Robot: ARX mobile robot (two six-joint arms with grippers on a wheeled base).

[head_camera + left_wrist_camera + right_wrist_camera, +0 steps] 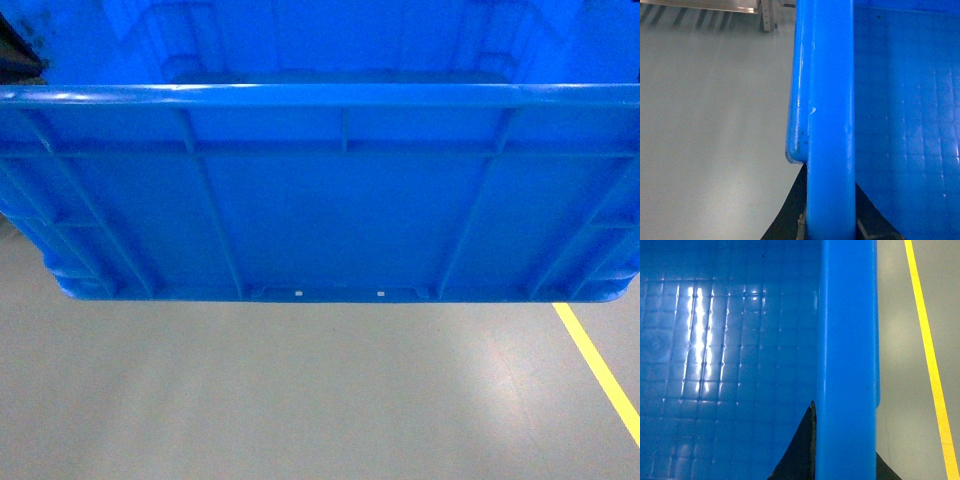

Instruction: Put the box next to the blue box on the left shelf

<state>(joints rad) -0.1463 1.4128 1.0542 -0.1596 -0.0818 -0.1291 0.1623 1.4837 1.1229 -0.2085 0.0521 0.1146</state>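
While the box (330, 220) hangs above the floor (300, 400), each hand (830, 227) (842, 465) is clamped on its rim.

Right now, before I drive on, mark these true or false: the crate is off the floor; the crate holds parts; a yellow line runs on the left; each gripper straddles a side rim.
1. The blue crate is held above the floor: true.
2. It holds parts: false, the visible inside is empty.
3. Yellow floor line lies on the left: false, on the right.
4. The left gripper and right gripper each straddle a side rim: true.
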